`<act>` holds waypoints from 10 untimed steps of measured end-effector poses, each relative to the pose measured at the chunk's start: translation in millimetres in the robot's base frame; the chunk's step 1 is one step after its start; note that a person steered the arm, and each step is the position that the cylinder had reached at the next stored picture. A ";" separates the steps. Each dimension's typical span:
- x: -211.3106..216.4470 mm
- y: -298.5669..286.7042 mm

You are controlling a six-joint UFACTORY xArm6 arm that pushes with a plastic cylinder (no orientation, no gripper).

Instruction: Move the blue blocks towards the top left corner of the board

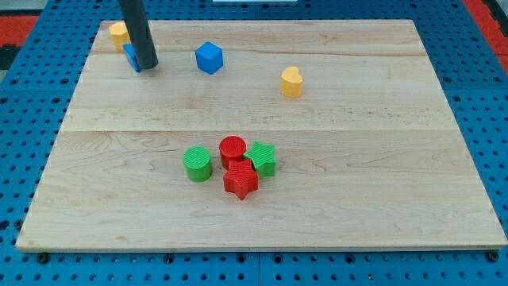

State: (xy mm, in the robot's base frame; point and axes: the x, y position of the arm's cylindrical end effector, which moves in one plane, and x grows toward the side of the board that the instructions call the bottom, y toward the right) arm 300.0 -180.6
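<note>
A blue cube (209,57) sits near the view's top, left of centre. A second blue block (131,56) lies near the top left corner, mostly hidden behind my rod; its shape is unclear. My tip (148,64) rests on the board touching this block's right side. The blue cube is a short way to the right of my tip, apart from it.
A yellow block (119,32) sits at the top left corner, just above the hidden blue block. A yellow heart-shaped block (291,82) lies right of the cube. A green cylinder (198,164), red cylinder (232,149), green star (261,158) and red star (240,180) cluster at lower centre.
</note>
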 end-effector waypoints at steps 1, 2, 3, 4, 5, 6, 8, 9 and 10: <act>-2.5 -0.1; -15.3 -12.2; 4.6 -17.5; 40.6 44.9; 46.5 149.1; 20.1 133.2; -21.6 60.1; -6.1 138.9; -47.6 118.0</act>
State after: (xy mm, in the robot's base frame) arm 252.5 -62.6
